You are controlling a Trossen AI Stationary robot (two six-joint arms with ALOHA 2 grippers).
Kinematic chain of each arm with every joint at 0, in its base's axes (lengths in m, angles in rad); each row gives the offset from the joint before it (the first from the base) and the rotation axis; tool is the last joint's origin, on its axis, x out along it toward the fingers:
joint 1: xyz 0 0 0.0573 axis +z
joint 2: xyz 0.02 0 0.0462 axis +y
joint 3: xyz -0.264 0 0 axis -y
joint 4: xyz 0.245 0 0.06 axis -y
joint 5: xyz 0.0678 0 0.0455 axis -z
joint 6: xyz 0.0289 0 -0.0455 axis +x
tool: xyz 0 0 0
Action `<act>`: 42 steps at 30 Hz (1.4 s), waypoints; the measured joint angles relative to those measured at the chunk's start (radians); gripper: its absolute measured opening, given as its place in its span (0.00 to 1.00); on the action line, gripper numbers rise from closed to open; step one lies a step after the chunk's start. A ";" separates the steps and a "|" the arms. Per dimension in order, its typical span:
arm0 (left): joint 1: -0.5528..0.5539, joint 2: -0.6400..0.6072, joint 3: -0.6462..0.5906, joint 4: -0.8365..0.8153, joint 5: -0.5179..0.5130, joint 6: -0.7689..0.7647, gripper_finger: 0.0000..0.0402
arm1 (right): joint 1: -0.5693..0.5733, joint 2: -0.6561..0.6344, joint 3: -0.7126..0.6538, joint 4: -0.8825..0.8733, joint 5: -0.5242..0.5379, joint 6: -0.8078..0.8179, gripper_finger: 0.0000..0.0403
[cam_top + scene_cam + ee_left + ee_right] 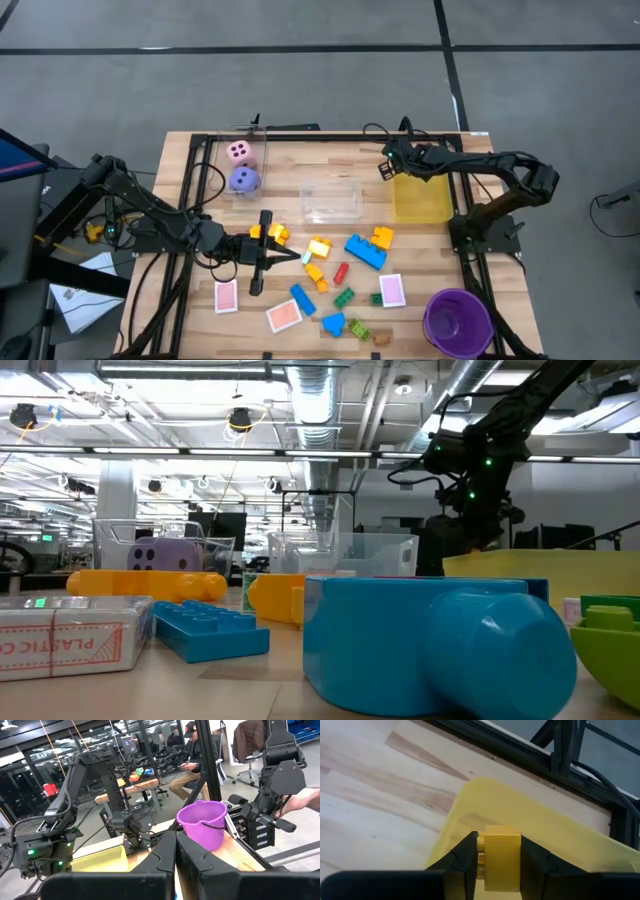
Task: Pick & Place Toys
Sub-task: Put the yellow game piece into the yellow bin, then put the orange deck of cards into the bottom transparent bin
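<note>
Two arms work over the wooden tabletop (pixel 300 170). The right gripper (pixel 496 851) hangs above the yellow see-through bin (pixel 421 199) near the tabletop's far right corner, its jaws closed on a yellow brick (pixel 501 856) pinched between the two dark fingers (pixel 462 860). The left gripper (pixel 262 252) is held high near the middle of the tabletop, its jaws pressed fully together with nothing between them, beside a small yellow-and-orange brick cluster (pixel 275 234).

A clear bin (pixel 331 199) sits in the middle towards the far edge. Another clear bin (pixel 243 168) by the far left corner holds a pink die (pixel 239 152) and a purple die (pixel 244 180).

Loose toys lie scattered along the near half: a long blue brick (pixel 365 251), an orange brick (pixel 382 237), a red brick (pixel 341 273), green bricks (pixel 344 297), a light blue piece (pixel 334 324), and three pink-backed cards (pixel 284 316).

A purple bucket (pixel 457 322) stands at the near right corner.
</note>
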 joint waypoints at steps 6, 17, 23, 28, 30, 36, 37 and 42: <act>0.000 0.000 0.000 0.000 0.000 -0.001 0.01 | 0.003 0.000 0.000 0.013 0.000 -0.014 0.24; 0.000 0.000 0.000 0.000 0.000 -0.001 0.01 | 0.006 0.000 0.000 0.018 0.025 -0.019 0.24; 0.000 0.000 0.000 0.000 0.000 -0.001 0.01 | 0.012 0.000 0.000 0.021 0.042 -0.022 0.31; 0.000 0.000 0.000 0.000 0.000 -0.001 0.01 | 0.030 0.000 0.000 0.022 0.085 -0.030 0.41; 0.000 0.000 0.000 0.000 0.000 -0.001 0.01 | 0.037 0.000 0.000 0.027 0.098 -0.039 0.44; 0.000 0.000 0.000 0.000 0.000 -0.001 0.01 | 0.071 -0.016 0.000 0.042 0.156 -0.047 0.47; 0.000 0.000 0.000 -0.001 0.000 -0.001 0.01 | 0.078 -0.025 0.000 0.042 0.161 -0.048 0.47; 0.000 0.000 0.000 -0.004 0.000 -0.001 0.01 | 0.111 -0.107 0.000 0.002 0.162 -0.048 0.46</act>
